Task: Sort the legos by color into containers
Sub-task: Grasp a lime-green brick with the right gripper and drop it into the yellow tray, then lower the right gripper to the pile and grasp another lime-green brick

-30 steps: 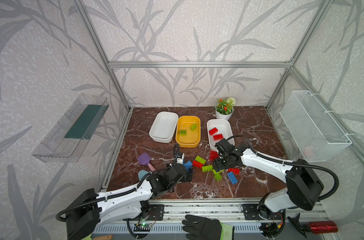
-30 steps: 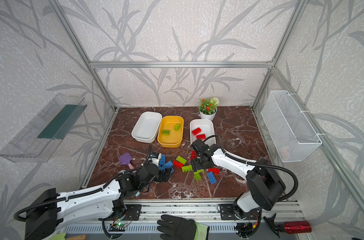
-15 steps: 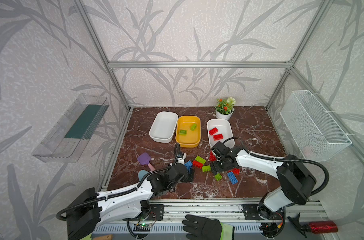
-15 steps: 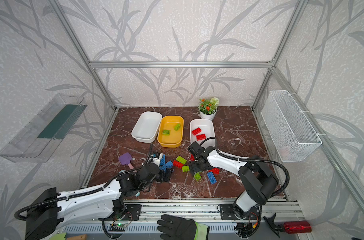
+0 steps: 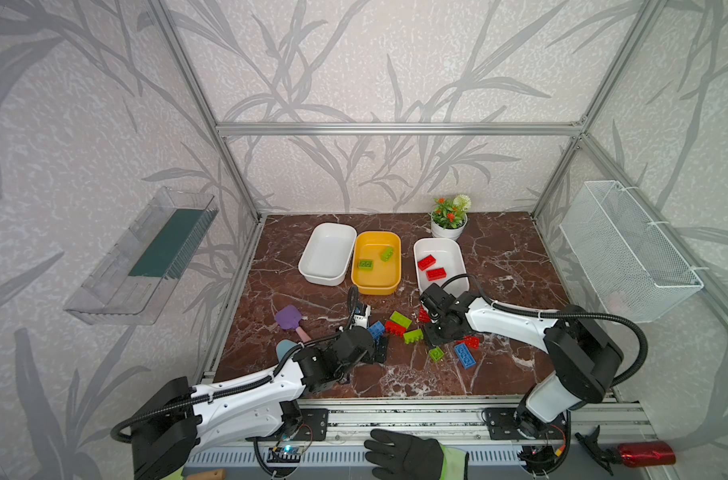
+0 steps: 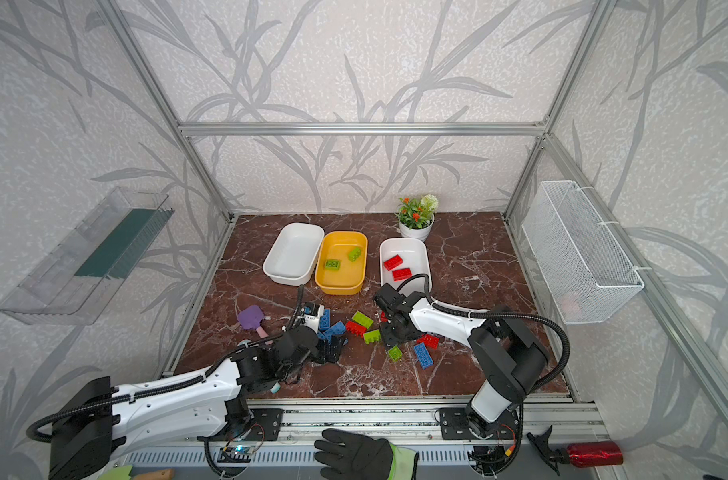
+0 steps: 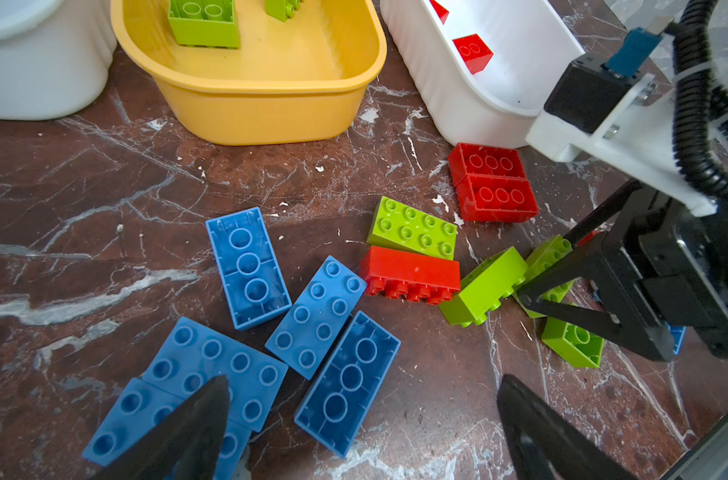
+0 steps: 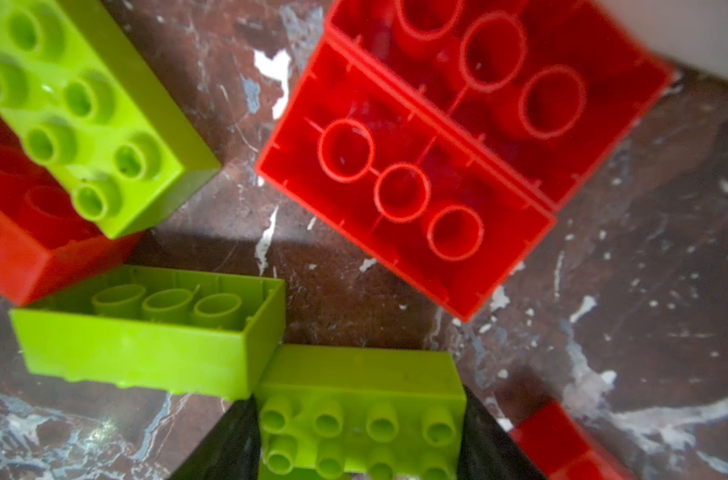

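- The lime green brick (image 8: 360, 415) sits studs up in the loose pile on the tabletop (image 5: 499, 257), in front of the tubs. It is right between the black fingers (image 8: 489, 440) of the right gripper (image 8: 359, 401).
- Those fingers have closed against the brick's two short ends and touch both, so the gripper is clamped on it. I cannot tell whether the brick has left the marble.
- One corner of it touches a lime brick (image 8: 146, 345) lying on its side. Just past that gap lie two upturned red bricks (image 8: 403, 183), side by side with their hollow sides showing.
- Further left in the pile, the blue bricks (image 7: 316, 316) cluster beneath the left gripper (image 7: 362, 380). Its fingers stand wide apart with nothing between them.
- Behind the pile, the yellow tub (image 5: 376, 287) holds two lime bricks (image 5: 365, 264).
- The right white tub (image 5: 449, 257) holds two red bricks (image 5: 426, 262), and its near end is just behind the right arm's wrist.
- The left white tub (image 5: 327, 257) stands just beside the yellow one.
- Compared with a second ago, the right arm's elbow has swung in toward the left. Its gripper has come down slightly, onto the lime green brick.
- The left arm, the bricks in the tubs and the gloved hand (image 5: 403, 455) at the front rail are where they were.
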Controlling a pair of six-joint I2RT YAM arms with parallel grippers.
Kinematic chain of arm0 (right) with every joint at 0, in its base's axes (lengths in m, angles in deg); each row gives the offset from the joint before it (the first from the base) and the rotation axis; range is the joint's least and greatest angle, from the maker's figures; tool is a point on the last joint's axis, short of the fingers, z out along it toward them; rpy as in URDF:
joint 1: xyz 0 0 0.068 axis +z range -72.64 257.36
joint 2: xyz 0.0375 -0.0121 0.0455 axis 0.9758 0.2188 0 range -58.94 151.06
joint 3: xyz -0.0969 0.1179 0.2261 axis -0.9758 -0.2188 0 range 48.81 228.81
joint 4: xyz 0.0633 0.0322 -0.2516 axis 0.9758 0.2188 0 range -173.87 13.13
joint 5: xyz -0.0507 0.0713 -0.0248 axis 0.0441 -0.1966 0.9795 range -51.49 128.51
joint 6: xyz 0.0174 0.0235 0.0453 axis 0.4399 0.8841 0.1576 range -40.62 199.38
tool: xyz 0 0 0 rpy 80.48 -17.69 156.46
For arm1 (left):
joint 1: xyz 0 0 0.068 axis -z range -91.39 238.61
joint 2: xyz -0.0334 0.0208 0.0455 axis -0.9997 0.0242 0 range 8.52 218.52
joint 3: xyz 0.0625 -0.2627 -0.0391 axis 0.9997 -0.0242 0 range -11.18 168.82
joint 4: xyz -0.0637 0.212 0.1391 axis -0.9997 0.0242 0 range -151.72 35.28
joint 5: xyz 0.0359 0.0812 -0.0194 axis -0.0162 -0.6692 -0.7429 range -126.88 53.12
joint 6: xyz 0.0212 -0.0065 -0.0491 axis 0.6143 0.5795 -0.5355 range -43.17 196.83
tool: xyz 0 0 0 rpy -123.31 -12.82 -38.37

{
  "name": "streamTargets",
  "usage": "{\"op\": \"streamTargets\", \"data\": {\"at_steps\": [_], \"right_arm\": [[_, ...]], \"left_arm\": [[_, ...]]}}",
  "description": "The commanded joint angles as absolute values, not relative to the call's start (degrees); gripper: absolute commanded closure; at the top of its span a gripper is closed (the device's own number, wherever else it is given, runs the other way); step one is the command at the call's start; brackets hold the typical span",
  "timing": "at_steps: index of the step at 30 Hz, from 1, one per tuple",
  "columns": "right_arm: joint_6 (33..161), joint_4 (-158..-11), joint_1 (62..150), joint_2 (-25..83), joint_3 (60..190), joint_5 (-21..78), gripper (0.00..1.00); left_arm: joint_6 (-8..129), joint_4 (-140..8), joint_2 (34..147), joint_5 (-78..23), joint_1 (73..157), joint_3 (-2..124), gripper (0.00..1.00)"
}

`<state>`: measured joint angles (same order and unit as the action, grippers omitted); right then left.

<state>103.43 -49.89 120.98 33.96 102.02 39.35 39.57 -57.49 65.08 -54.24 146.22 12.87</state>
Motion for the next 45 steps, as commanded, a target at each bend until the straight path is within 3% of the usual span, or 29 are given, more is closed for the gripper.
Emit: {"op": "streamTargets", "data": {"at_steps": [1, 10, 14, 28, 35, 38, 40, 45], "right_arm": [[103.2, -45.71, 121.32, 31.0, 104.24, 41.82, 0.48], [100.69, -40.44, 121.33, 24.87, 111.35, 44.22, 0.49], [97.31, -46.62, 121.26, 26.24, 115.81, 45.45, 0.49], [89.81, -43.28, 117.9, 60.23, 157.61, 41.73, 0.48], [88.7, -33.96, 115.16, 77.97, 183.63, 37.03, 0.39], [88.39, -27.96, 114.81, 85.55, 196.86, 35.54, 0.19], [88.26, -23.64, 114.72, 89.47, 204.89, 34.96, 0.15], [88.76, -18.68, 114.81, 87.9, 206.57, 33.58, 0.14]], "left_arm": [[38.91, -57.32, 63.27, -56.16, 146.29, 11.52, 0.01], [38.68, -56.06, 58.26, -58.62, 146.36, 9.41, 0.01], [38.09, -54.38, 55.46, -60.57, 146.35, 8.08, 0.01], [35.01, -42.21, 36.18, -70.57, 146.01, 2.23, 0.01], [33.96, -37.68, 27.41, -72.72, 145.73, 0.92, 0.01], [33.85, -37.62, 27.61, -72.68, 145.52, 1.01, 0.01], [34.09, -37.96, 28.79, -72.52, 145.48, 1.56, 0.01], [35.54, -40.66, 33.14, -71.63, 145.39, 2.95, 0.01]]}}
